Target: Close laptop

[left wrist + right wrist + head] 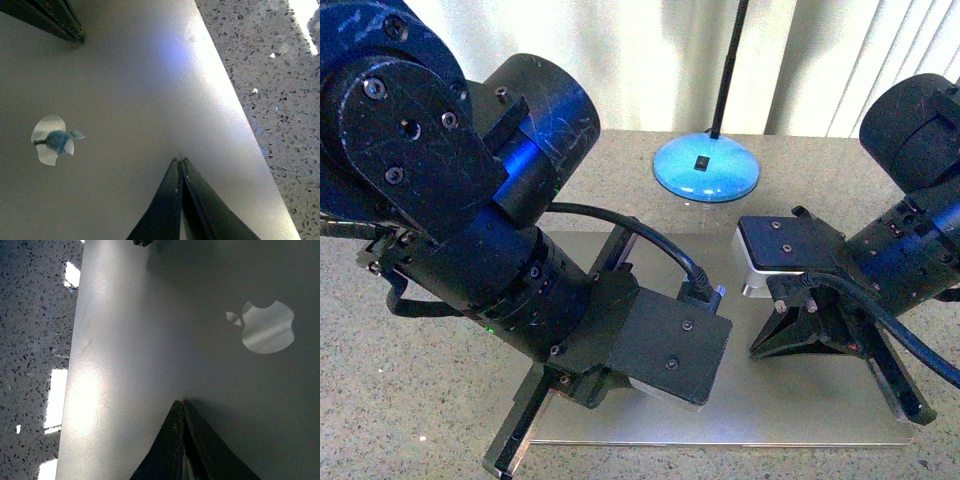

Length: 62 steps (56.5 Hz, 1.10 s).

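Note:
The laptop (790,395) lies flat on the speckled table with its plain silver lid up; keys and screen are hidden. Its logo shows in the left wrist view (52,140) and in the right wrist view (265,327). My left gripper (180,160) is shut and empty, its tips on or just above the lid (150,85) near one long edge. My right gripper (179,401) is shut and empty, its tips likewise at the lid (150,340). In the front view both arms hang over the laptop, the left arm (520,270) at the left, the right arm (840,290) at the right.
A blue round lamp base (706,168) with a black stem stands on the table behind the laptop. The speckled stone tabletop (380,380) surrounds the laptop. A pale curtain hangs at the back.

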Motion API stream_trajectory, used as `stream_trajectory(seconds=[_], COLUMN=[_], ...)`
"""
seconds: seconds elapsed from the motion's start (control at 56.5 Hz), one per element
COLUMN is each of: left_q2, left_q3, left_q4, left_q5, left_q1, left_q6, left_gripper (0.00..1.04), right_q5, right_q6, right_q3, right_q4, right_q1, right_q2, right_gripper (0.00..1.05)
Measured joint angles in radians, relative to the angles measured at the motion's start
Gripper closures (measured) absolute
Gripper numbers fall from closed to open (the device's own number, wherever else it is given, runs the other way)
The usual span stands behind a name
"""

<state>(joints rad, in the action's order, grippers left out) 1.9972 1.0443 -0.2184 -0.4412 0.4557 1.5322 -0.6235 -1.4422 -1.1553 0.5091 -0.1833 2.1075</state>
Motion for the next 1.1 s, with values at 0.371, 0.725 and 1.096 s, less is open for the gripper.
stream_trajectory(seconds=[0.371,0.725,1.096], left_q2=[-0.195,-0.539,-0.785], left_q3=[0.017,-0.063,-0.27], left_q4=[0.13,0.428,0.617], left_q5=[-0.115,-0.224,-0.146], left_q1=[-0.064,-0.272,-0.594], left_q6=[-0.142,-0.545,-0.958], left_gripper=[1.01,1.01,0.79], right_q5=[-0.076,-0.043,0.735], right_q6=[0.076,0.354,1.145], right_q3=[-0.01,0.103,0.438], right_q4=[-0.106,-0.608,-1.123], right_q1=[-0.008,-0.023,-0.039], right_q2=[-0.167,-0.44,-0.785], right_gripper=[1.02,1.02,1.02])
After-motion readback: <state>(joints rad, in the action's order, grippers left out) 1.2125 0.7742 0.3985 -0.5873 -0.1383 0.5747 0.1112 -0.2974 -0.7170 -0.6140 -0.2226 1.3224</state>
